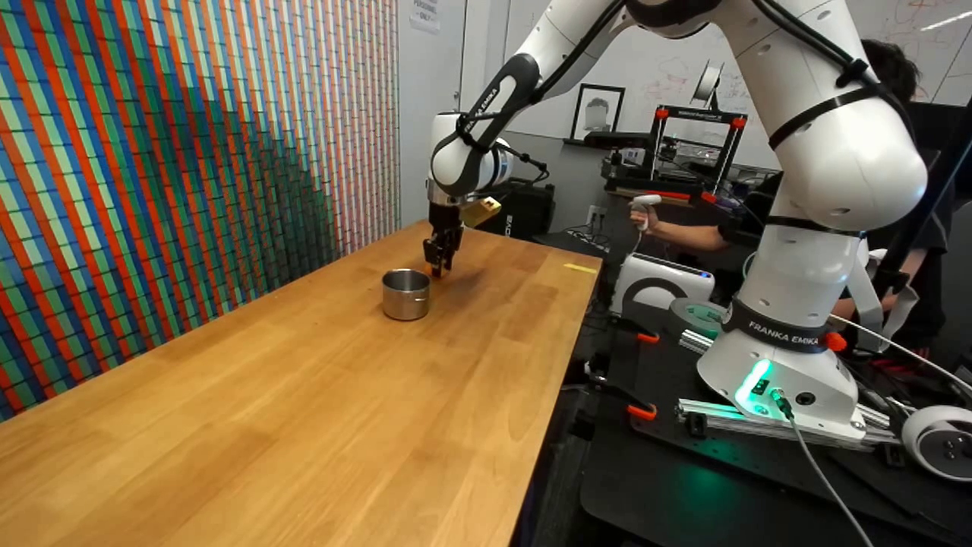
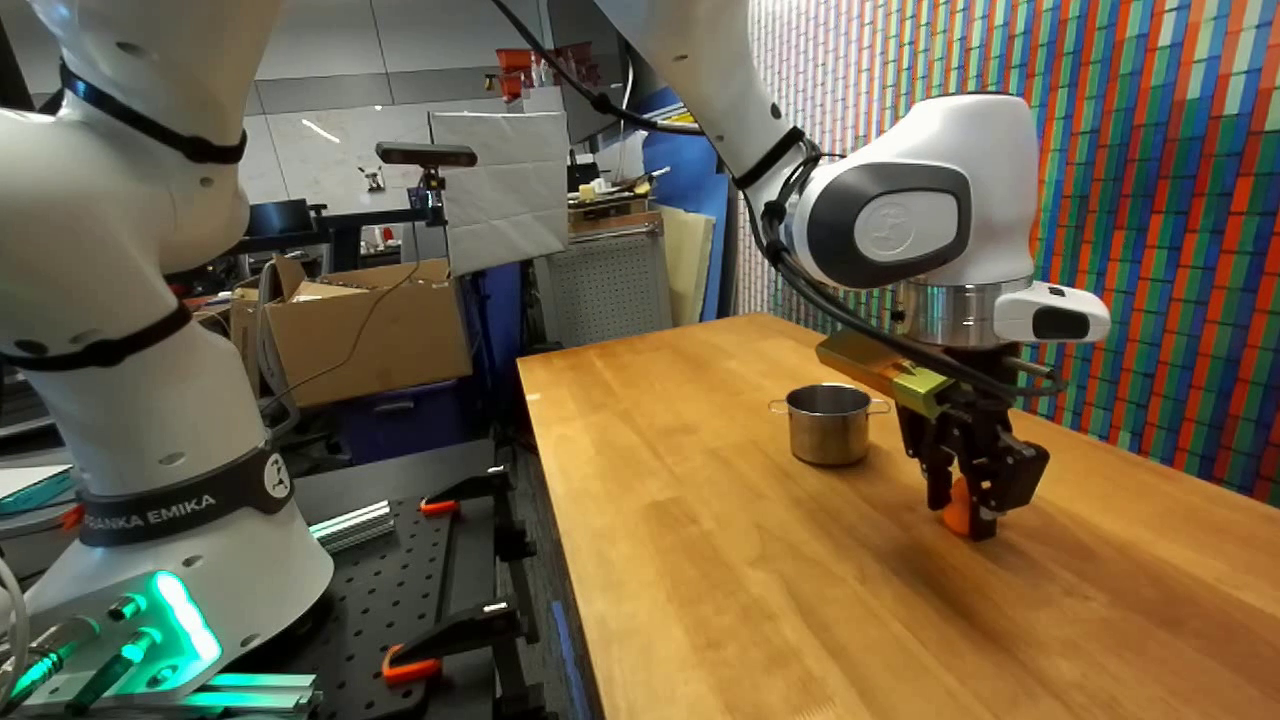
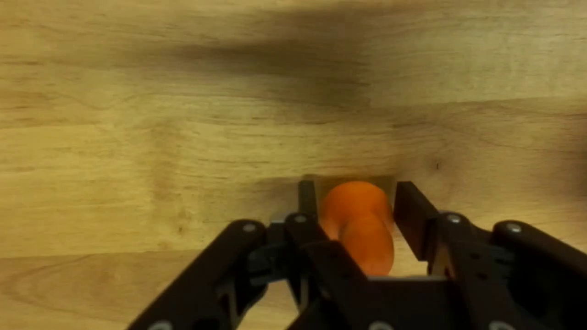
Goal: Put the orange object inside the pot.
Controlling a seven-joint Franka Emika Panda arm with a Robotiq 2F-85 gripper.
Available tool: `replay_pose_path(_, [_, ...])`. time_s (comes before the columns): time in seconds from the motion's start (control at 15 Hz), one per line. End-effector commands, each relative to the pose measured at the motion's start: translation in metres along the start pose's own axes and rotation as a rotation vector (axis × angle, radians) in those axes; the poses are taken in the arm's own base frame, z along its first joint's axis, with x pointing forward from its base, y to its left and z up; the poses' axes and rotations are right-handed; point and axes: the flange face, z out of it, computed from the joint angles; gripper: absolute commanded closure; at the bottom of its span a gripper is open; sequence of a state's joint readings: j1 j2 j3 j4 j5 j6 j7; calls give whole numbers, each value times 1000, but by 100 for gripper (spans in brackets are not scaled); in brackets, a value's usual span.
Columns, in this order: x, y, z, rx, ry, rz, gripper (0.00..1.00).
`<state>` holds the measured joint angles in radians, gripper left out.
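Observation:
The orange object (image 3: pixel 360 229) is a smooth lump with a narrower part and a rounder part, on the wooden table. It shows in an exterior view between the fingers (image 2: pixel 957 512) and as a speck in an exterior view (image 1: pixel 435 269). My gripper (image 3: pixel 355 192) points down with its fingertips close to the table, one on each side of the orange object. Slim gaps show between the fingers and the object. The silver pot (image 1: pixel 406 300) stands upright beside the gripper, apart from it; its two side handles show in an exterior view (image 2: pixel 828 440). The wrist view does not show the pot.
The wooden table (image 1: pixel 319 425) runs along a colourful tiled wall (image 1: pixel 190 152). A yellow strip (image 1: pixel 581 268) lies near its edge. The robot base (image 1: pixel 790 365) stands on a black bench beside it. A person holding a controller (image 1: pixel 645 201) is behind the arm.

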<state>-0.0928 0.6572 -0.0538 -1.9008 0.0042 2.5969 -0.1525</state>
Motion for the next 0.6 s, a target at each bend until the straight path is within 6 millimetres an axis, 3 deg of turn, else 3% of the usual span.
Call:
replay_pose_path(0.0, [5,1,7,14,6,-11,81])
replay_pose_path(0.07, [6,0,7,13,7,-13,84])
replay_pose_path(0.33, [18,-9,-14,31,24,-23,82])
replay_pose_path(0.53, [33,-23,-52,54,58,-42,82])
